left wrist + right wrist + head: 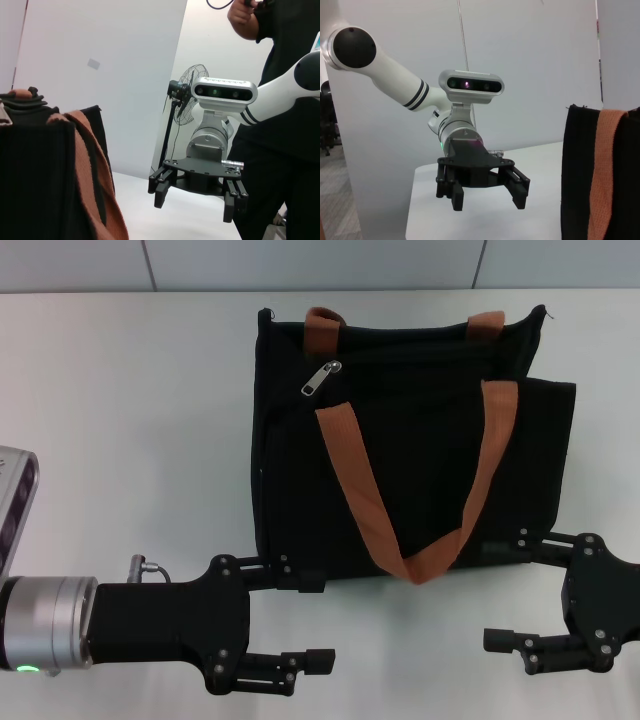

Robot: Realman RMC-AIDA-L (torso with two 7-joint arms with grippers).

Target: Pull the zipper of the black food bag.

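The black food bag (420,460) stands upright on the white table (130,440), with two orange-brown handles (360,490) across it. The silver zipper pull (321,378) rests near the bag's upper left, on the zip line. My left gripper (312,622) is open and empty, just in front of the bag's near left corner. My right gripper (495,592) is open and empty at the bag's near right corner. The left wrist view shows the bag (35,175) and the right gripper (195,200). The right wrist view shows the bag (577,175) and the left gripper (488,199).
A wall runs along the table's far edge (300,290). A person in black (280,150) stands behind the right arm, and a fan (187,92) stands farther back.
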